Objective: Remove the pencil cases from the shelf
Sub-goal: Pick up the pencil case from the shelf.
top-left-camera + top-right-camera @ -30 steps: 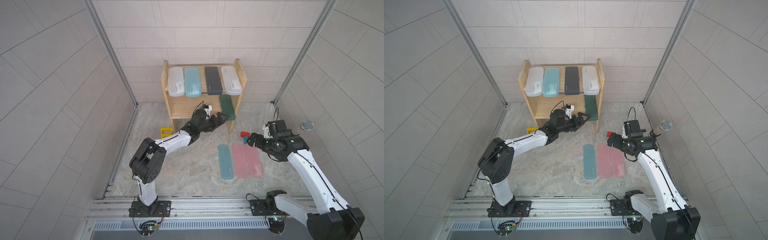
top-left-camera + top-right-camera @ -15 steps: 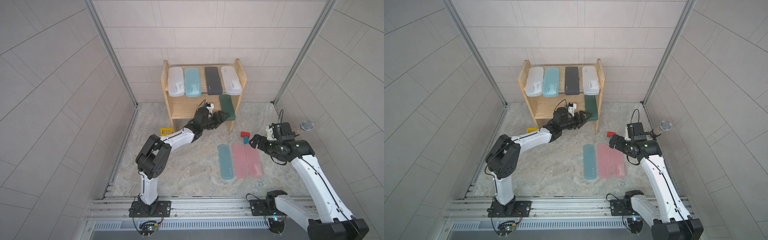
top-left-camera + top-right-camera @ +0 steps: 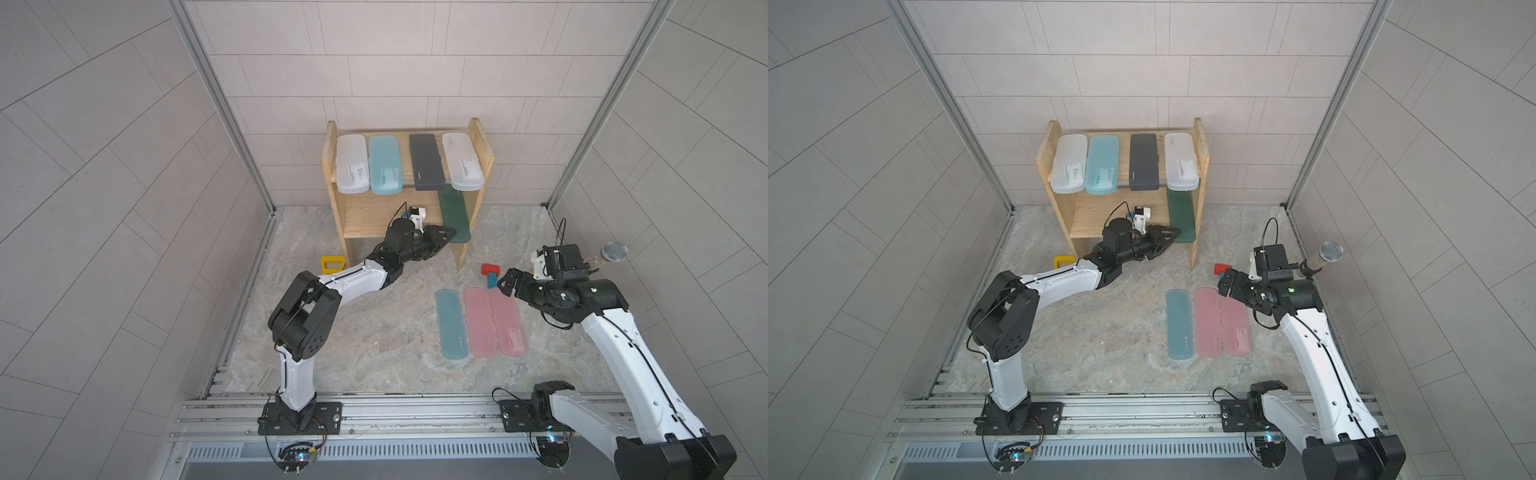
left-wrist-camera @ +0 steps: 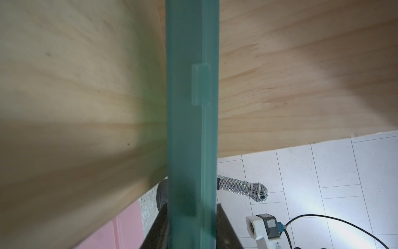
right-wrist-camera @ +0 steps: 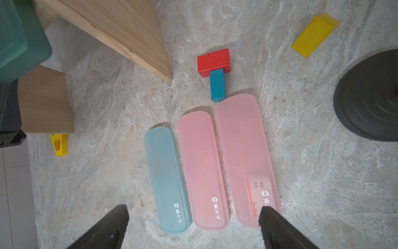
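Beside green case (image 3: 455,216): shelf side panel (image 3: 487,166)

You're looking at a shelf (image 4: 290,75) of bare, matt pine with visible grain. The dark green case (image 4: 187,107) is smooth frosted plastic; the pink cases (image 5: 202,168) too, slightly translucent. The microphone (image 4: 243,188) handle glitters, its head probably metal mesh.

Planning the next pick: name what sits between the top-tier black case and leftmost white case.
The light teal case, on the shelf's top tier, in both top views.

Overhead pair, wrist close-ups, shared shelf (image 3: 365,214)
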{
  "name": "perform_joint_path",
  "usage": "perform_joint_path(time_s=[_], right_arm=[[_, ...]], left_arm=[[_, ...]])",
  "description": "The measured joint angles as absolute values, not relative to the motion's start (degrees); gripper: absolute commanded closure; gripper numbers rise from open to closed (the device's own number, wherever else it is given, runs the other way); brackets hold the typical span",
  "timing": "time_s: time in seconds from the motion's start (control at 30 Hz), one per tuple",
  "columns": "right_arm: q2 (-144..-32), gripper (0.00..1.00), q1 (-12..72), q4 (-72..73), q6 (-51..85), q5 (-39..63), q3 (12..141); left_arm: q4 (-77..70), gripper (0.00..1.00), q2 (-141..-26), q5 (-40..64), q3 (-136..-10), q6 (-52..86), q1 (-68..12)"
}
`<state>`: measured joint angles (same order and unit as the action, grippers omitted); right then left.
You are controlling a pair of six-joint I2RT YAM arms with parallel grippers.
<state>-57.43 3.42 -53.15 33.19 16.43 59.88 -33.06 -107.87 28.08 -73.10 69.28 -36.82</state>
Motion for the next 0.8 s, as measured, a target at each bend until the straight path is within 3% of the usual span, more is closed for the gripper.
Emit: perform_joint_path(time_s=[0.23, 0.47, 0.8], right_arm=[[-56.93, 0.0, 4.8, -47.66, 35.14, 20.4, 59.88], [-58.17, 0.0, 15.03, -39.53, 39.46, 21.41, 63.46], [-79.57, 0.0, 30.85, -29.3, 41.87, 17.69, 78.91]], left_arm=[[-31.66, 1.0, -98.72, 30.0, -62.02, 62.11, -36.45], [-25.67, 1.0, -79.94, 28.29, -42.81, 46.85, -35.97], [-20.1, 1.0, -62.19, 21.28, -30.5, 39.31, -35.97]])
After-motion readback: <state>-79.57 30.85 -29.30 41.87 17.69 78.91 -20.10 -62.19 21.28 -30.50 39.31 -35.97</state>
